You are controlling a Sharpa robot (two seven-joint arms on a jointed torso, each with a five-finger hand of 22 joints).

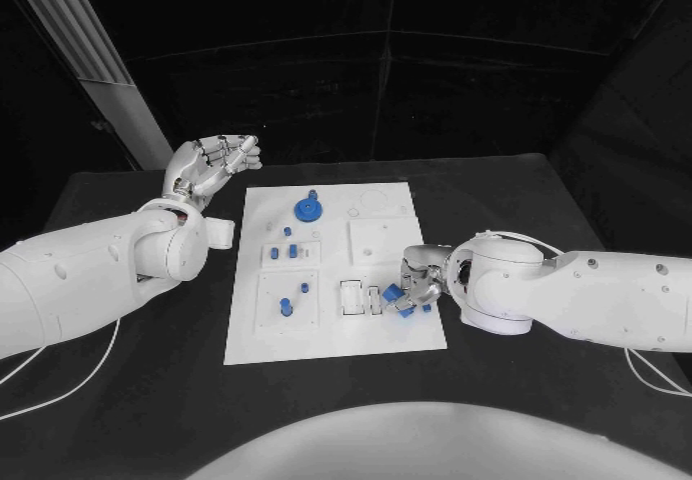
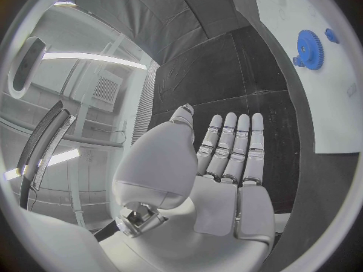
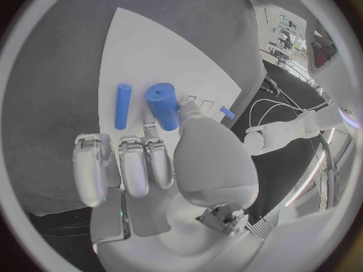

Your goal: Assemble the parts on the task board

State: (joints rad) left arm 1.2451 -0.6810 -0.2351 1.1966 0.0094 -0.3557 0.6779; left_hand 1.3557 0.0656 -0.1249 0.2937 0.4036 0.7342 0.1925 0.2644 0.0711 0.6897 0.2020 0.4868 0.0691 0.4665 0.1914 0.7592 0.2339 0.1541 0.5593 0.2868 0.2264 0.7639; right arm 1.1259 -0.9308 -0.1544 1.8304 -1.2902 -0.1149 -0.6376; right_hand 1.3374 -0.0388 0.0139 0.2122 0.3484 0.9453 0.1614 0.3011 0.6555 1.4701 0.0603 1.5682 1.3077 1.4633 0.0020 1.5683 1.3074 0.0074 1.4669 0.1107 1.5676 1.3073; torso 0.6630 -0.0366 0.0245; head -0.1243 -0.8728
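The white task board lies in the middle of the black table. A blue gear stands near its far end, and several small blue pegs stand in its left blocks. My right hand rests at the board's right edge and pinches a thick blue cylinder between thumb and a finger. A thin blue peg lies on the board just beside it. My left hand is raised off the board's far left corner, fingers stretched out and holding nothing.
Two small rectangular slots sit in the board just left of my right hand, and a square white block lies behind it. Bare black table surrounds the board. A slanted pale post stands behind my left hand.
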